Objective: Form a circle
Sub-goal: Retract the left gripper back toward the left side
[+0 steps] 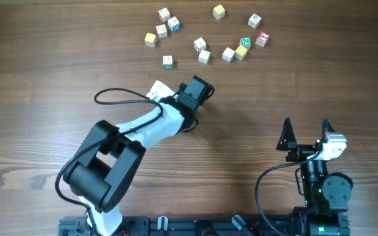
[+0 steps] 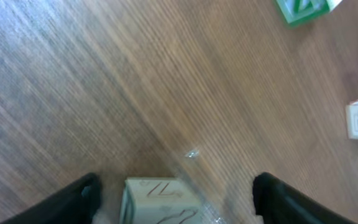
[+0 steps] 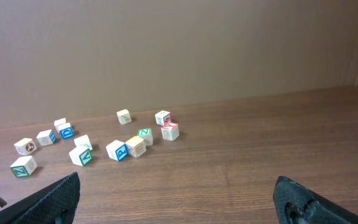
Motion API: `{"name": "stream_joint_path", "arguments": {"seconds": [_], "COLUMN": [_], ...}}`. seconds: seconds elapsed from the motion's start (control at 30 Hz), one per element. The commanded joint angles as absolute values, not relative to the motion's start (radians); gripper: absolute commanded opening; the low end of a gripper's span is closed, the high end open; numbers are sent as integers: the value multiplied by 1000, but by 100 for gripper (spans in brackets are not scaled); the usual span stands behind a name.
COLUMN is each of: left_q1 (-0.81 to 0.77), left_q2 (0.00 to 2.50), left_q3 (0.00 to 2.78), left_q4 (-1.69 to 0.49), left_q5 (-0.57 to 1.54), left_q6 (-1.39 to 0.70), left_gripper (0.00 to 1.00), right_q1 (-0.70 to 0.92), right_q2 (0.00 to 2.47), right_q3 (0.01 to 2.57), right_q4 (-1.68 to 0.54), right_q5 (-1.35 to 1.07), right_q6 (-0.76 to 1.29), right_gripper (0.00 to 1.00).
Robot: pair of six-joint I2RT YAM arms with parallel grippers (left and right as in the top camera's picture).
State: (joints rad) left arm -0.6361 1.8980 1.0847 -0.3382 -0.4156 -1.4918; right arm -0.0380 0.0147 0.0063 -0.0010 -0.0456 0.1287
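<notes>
Overhead I counted thirteen letter cubes [image 1: 164,13], plus one white cube [image 2: 157,199] untouched between my left gripper's [image 2: 176,183] parted fingers. The circle [image 1: 228,54], five cubes, arced upper centre-right. My right gripper [image 3: 178,182] gaped empty. Wooden table [image 1: 44,98], plain brown wall [image 3: 179,50].

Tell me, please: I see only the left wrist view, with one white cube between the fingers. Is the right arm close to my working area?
Observer: No. The right end effector is open and empty, at the near right of the table, away from every cube.
Operator: Is the circle closed?
Observer: No. The circle is only an open curve of five cubes, ending at the green N cube.
Operator: Are other cubes at the left?
Observer: Yes. Five loose cubes lie in a separate group left of that curve.
</notes>
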Motion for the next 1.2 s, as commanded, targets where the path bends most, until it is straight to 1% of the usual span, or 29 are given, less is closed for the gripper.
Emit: {"name": "stream_joint_path", "arguments": {"seconds": [0.0,0.03,0.13,0.27,0.47,0.63,0.77,0.87,1.03,1.1,1.17], "left_q1": [-630,-627,-609,-533,-445,-386,-348,-335,-335,-335,-335], "left_q2": [1877,1852,1787,1634,1369,1145,1019,984,998,1010,1023], "left_q3": [1105,1122,1160,1206,1206,1206,1206,1206,1206,1206,1206], "left_q4": [-355,-357,-417,-535,-590,-676,-754,-781,-843,-876,-900], "left_q5": [-445,-448,-462,-473,-473,-493,-508,-511,-510,-510,-506], "left_q6": [-1450,-1362,-1245,-1064,-865,-788,-789,-789,-789,-789,-789], "left_gripper": [96,100,100,100,100,100,100,100,100,100,100], "right_q1": [-33,-33,-33,-33,-33,-33,-33,-33,-33,-33,-33], "right_q2": [7,7,7,7,7,7,7,7,7,7,7], "right_q3": [5,5,5,5,5,5,5,5,5,5,5], "right_q4": [1,1,1,1,1,1,1,1,13,49,51], "right_q5": [-61,-61,-61,-61,-61,-61,-61,-61,-62,-101,-134], "right_q6": [114,114,114,114,115,114,114,114,121,233,451], "right_gripper": [100,100,100,100,100,100,100,100,100,100,100]}}
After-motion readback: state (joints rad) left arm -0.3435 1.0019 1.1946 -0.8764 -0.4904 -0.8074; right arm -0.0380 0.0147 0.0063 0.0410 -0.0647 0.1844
